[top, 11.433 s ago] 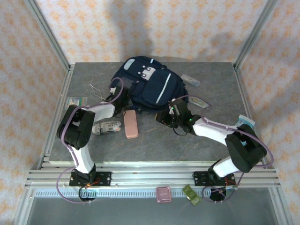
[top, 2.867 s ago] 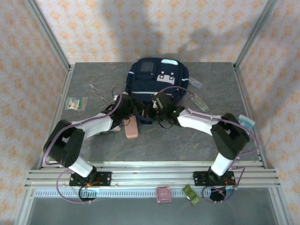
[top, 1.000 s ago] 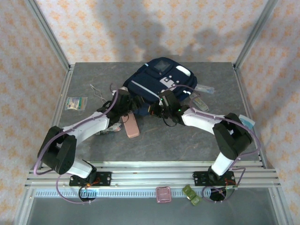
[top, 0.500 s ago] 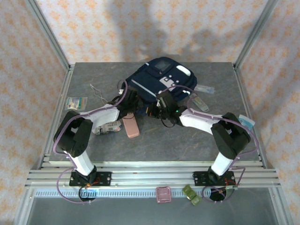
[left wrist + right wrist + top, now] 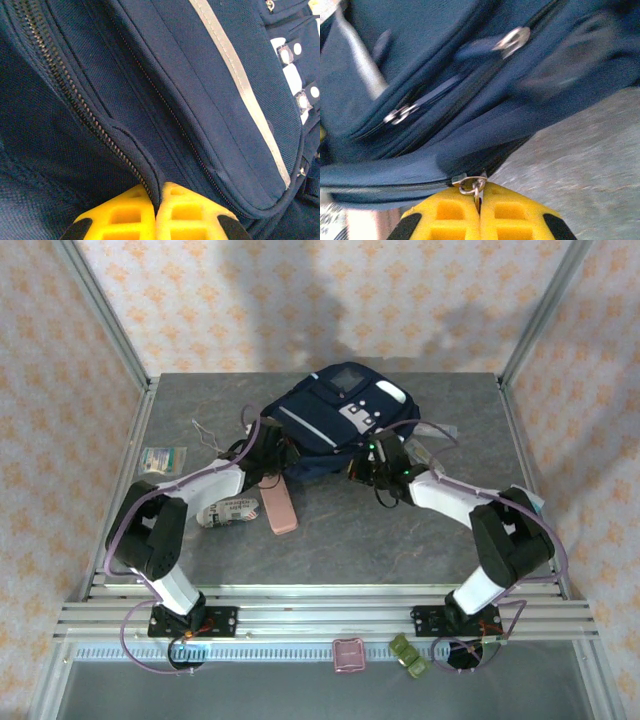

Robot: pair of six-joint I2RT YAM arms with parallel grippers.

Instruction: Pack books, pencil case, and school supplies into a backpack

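Top view: one backpack (image 5: 335,420) lies upper centre on the table (image 5: 400,540), with bare grey room across the lower half. One pink pencil case (image 5: 279,508) and one white packet (image 5: 228,510) lie at its lower left. The left gripper (image 5: 268,455) and right gripper (image 5: 365,468) meet its near edge.

Left wrist view: the jaws are pinched tight on a backpack fold beside a closed zip.

Right wrist view: the jaws are clamped on one zip pull (image 5: 476,187). The contents are hidden.

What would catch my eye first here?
A large navy blue backpack with grey stripes lies at the table's far middle. Both arms' yellow jaws are shut on its near edge, the left's on a fabric fold, the right's on a metal zipper pull. A small pink oblong pencil case lies just in front.
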